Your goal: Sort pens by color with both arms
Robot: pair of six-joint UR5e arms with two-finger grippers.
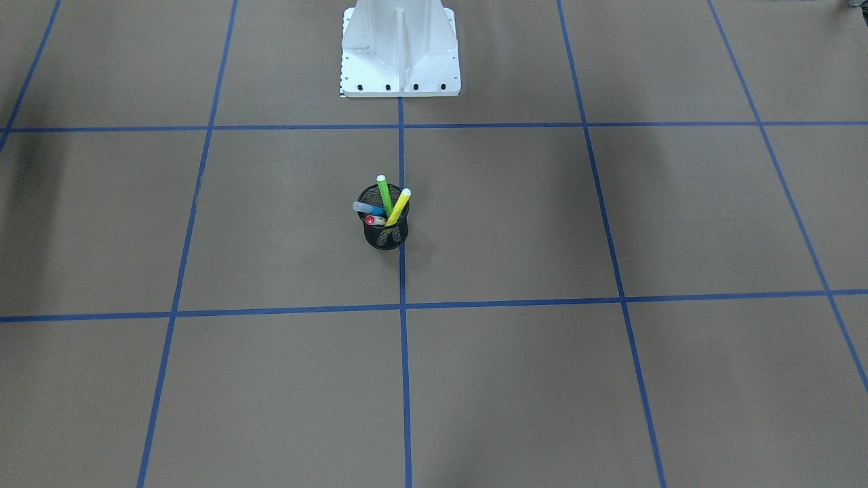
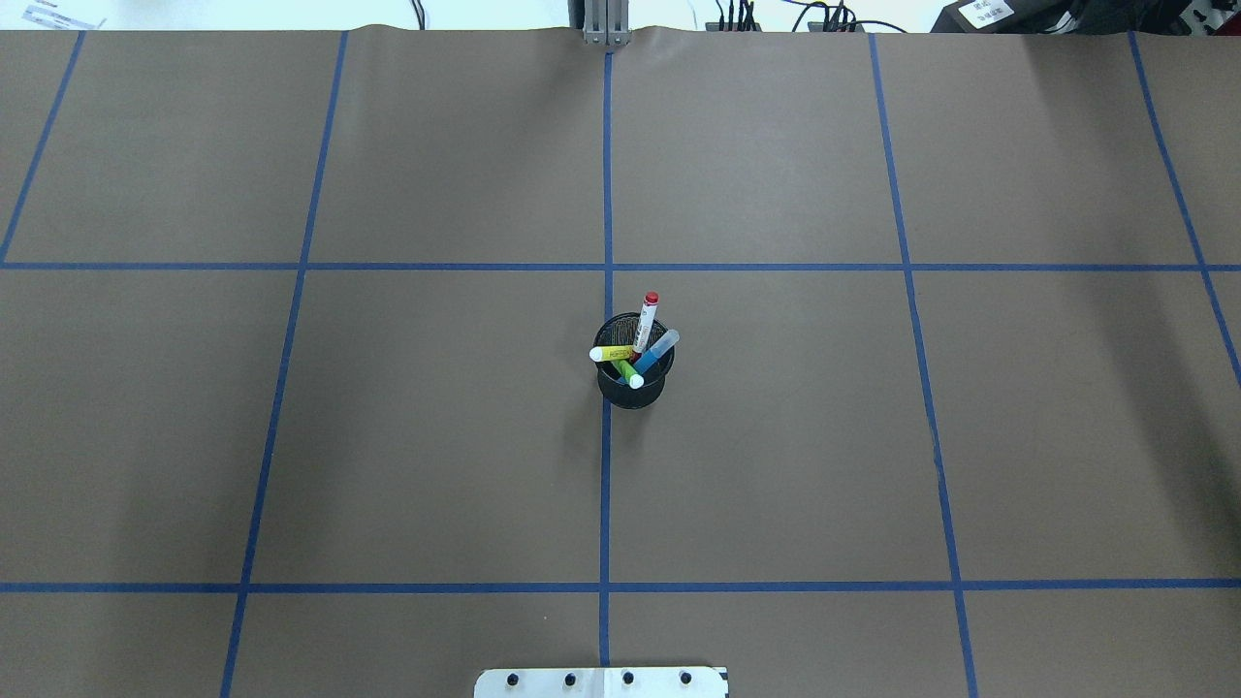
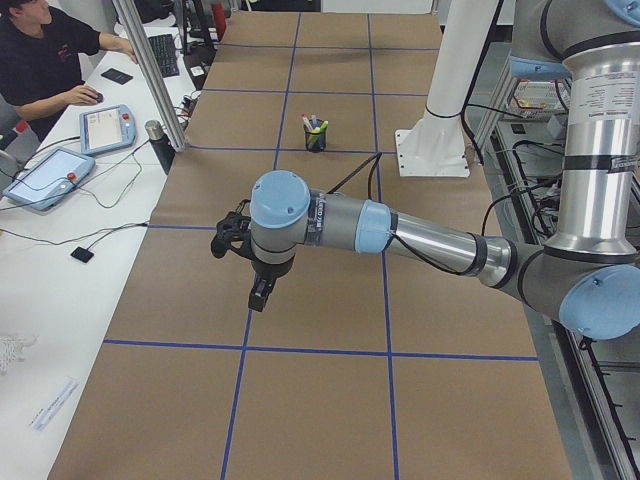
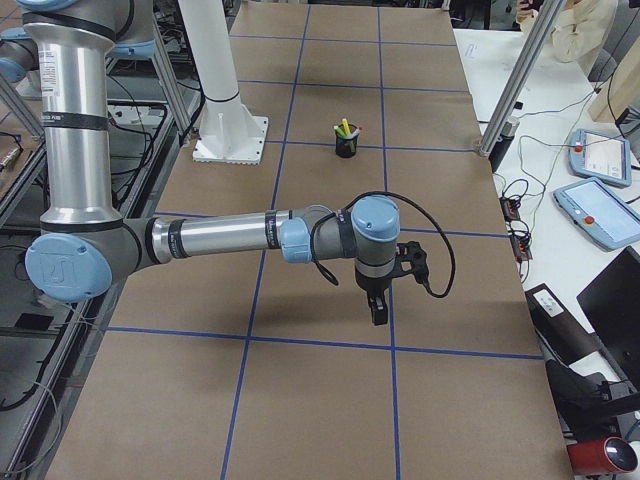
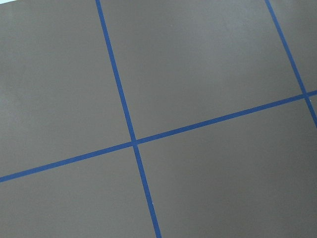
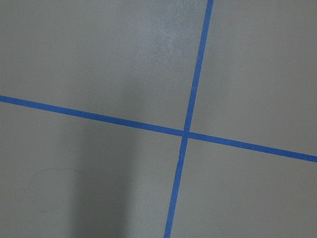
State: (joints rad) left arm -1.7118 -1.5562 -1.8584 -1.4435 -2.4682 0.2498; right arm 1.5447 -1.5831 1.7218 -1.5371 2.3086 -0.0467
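Observation:
Four pens stand together in a black mesh cup at the table's middle: a red-capped white one, a yellow one, a green one and a blue one. The front-facing view shows the same green, yellow, blue and red-capped pens. My left gripper hangs above the table far from the cup. My right gripper hangs likewise, far from the cup. Both show only in side views, so I cannot tell whether they are open or shut.
The brown table has a blue tape grid. The white pedestal base stands behind the cup. An operator sits at a side desk with tablets and a keyboard. Metal posts stand at the table's far edge.

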